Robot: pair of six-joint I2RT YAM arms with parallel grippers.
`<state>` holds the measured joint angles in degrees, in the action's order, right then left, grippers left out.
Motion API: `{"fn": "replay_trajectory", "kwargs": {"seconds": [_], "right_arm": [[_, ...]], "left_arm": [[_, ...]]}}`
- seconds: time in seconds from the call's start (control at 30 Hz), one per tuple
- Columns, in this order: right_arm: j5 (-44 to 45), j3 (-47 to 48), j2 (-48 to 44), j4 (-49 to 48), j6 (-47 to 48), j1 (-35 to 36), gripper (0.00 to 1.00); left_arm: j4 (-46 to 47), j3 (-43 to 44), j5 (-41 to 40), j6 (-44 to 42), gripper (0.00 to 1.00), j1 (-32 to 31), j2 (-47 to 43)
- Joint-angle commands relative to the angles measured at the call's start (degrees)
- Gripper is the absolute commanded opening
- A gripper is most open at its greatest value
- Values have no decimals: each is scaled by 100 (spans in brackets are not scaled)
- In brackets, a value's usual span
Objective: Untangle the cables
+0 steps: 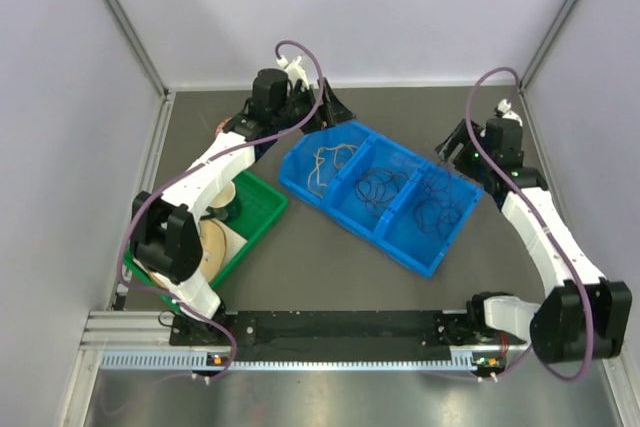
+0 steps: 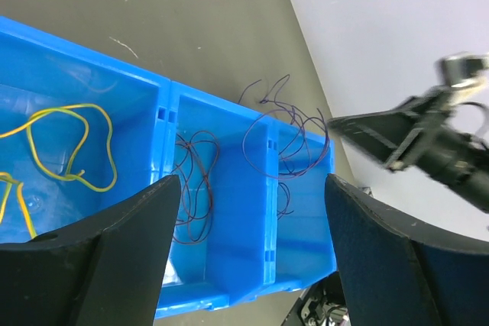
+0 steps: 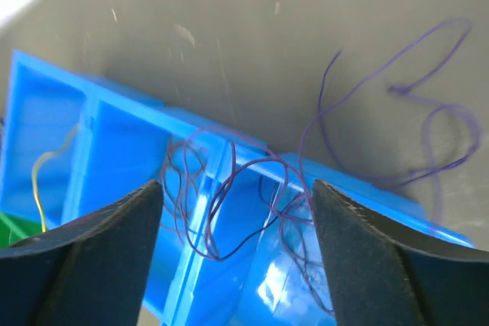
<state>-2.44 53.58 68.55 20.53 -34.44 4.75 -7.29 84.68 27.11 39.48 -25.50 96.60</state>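
A blue three-compartment bin (image 1: 400,250) lies in the middle of the table. A yellow cable (image 1: 325,162) lies in its left compartment. Dark purple cables are tangled in the middle (image 1: 378,187) and right (image 1: 440,209) compartments. In the left wrist view the purple cables (image 2: 294,131) drape over a divider, away from the yellow cable (image 2: 76,150). In the right wrist view the purple tangle (image 3: 221,196) crosses the divider, and one purple strand (image 3: 428,127) trails onto the table. My left gripper (image 1: 330,107) (image 2: 252,182) is open above the bin's far left edge. My right gripper (image 1: 455,152) (image 3: 237,185) is open above its right end. Both are empty.
A green tray (image 1: 262,209) at the left holds a beige round object (image 1: 215,242) and a dark cup (image 1: 225,207). Grey walls enclose the table on three sides. A black rail (image 1: 340,327) runs along the near edge.
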Motion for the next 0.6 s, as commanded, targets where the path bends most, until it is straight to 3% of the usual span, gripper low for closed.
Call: {"fn": "replay_trajectory", "kwargs": {"seconds": [0.0, 0.2, 0.37, 0.57], "right_arm": [[1006, 468, -571, -269, 235, 34, 80], [1466, 671, -63, -261, -281, -499, 78], [343, 1065, 1296, 37, -1388, -1564, 87], [-651, 1541, 2757, 372, -2022, -1925, 98]], "left_arm": [[0, 303, 39, -231, 81, 53, 131], [-27, 461, 180, -231, 81, 80, 280], [-53, 444, 233, -266, 81, 106, 272], [52, 268, 180, -222, 81, 141, 202]]}}
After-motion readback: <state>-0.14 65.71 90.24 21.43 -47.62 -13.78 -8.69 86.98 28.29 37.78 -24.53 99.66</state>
